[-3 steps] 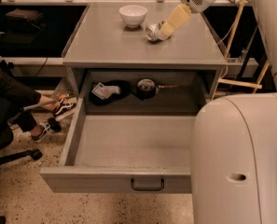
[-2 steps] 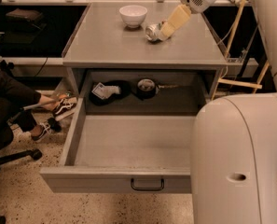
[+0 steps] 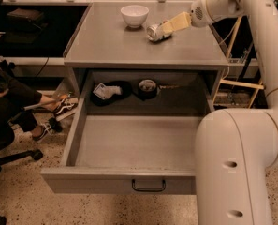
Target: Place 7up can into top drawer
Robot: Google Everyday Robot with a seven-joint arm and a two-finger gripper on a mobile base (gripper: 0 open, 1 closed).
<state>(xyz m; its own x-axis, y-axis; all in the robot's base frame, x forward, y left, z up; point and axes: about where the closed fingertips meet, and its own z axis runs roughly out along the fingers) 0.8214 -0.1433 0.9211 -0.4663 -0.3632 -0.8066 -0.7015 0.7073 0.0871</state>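
Arm moved, gripper [image 3: 169,26] against 7up can [image 3: 155,32] atop cabinet [image 3: 124,50]

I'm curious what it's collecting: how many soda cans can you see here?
1. The 7up can lies on its side on the cabinet top, beside the white bowl, at the robot's hand. The open top drawer holds none; the dark recess behind may hide more.
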